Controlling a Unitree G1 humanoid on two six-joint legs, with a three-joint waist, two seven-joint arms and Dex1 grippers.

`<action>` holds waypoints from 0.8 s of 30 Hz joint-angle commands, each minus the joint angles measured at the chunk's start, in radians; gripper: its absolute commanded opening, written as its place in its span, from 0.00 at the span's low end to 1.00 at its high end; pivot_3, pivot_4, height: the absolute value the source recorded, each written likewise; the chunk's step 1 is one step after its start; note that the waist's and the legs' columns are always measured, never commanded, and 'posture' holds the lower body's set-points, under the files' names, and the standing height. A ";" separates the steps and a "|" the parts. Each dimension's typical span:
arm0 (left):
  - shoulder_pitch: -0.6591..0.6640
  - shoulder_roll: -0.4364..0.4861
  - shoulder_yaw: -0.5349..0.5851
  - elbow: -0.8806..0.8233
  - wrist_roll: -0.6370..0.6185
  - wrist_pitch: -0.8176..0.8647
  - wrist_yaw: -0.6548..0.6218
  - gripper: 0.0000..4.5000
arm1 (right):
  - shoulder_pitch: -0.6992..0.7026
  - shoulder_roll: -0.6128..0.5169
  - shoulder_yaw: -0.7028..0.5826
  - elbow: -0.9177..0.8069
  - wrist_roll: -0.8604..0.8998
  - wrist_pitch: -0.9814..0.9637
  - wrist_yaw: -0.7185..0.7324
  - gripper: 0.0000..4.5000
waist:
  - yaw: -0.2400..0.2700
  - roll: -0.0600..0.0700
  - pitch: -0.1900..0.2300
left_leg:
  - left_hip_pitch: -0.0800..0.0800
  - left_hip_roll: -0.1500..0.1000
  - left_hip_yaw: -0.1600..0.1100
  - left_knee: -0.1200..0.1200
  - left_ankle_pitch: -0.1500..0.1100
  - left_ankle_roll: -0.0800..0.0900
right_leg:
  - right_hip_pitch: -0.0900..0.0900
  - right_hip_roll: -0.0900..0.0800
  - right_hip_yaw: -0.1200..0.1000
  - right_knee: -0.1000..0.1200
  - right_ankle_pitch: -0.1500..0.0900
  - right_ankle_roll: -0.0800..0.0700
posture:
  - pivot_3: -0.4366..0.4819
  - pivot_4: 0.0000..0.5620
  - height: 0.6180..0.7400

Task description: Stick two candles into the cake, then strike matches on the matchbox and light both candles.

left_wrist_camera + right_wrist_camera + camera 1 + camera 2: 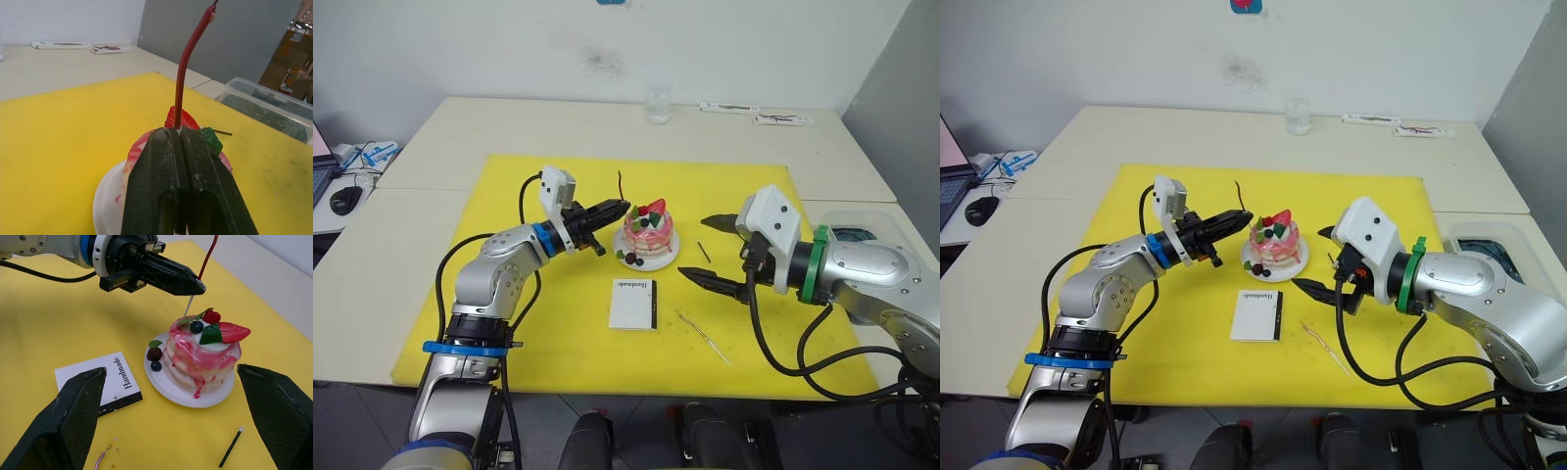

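The pink cake [647,232] with a strawberry on top sits on its white plate [668,259] in the middle of the yellow mat. My left gripper [625,208] is shut on a red candle [183,73], held upright with its pale lower end just over the cake's top near the left edge. To the right of the cake my right gripper [717,253] is open and holds nothing. A second candle [703,336] lies on the mat in front of it. The white matchbox [633,303] lies flat in front of the cake. One dark match [231,446] rests right of the plate.
The yellow mat [509,294] covers the table's front. A glass [657,103] and flat packets [754,114] stand at the far edge. A clear plastic bin [862,235] is at the right, and a mouse [345,201] on a side desk at the left.
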 commanded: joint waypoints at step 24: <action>-0.012 -0.057 0.059 -0.004 0.033 -0.032 -0.010 0.00 | 0.011 0.005 -0.023 -0.046 -0.008 0.004 0.014 0.99 | 0.000 0.000 0.000 | 0.000 0.000 0.000 0.000 0.000 0.000 | 0.000 0.000 0.000 0.001 0.000 0.000 | 0.48 0.27 1.00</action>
